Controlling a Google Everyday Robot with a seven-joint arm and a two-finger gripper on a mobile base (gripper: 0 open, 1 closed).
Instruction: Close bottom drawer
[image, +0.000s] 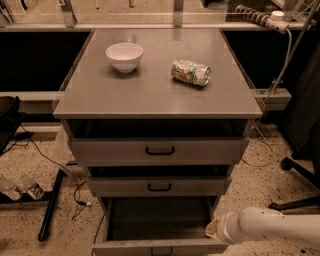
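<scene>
The bottom drawer (159, 246) is the lowest of three grey drawers in the cabinet. It stands pulled far out, with its dark inside showing and its front panel at the lower edge of the view. My white arm (270, 226) comes in from the lower right. Its wrist end lies just right of the open drawer's right side, near the front corner. The gripper itself is in view. The middle drawer (159, 186) and the top drawer (159, 150) stand slightly out, each with a black bar handle.
A white bowl (124, 56) and a crushed can (190, 72) lie on the cabinet top (150, 95). Plastic bottles (19, 187), cables and a black bar lie on the floor at left. A chair base (300, 175) stands at right.
</scene>
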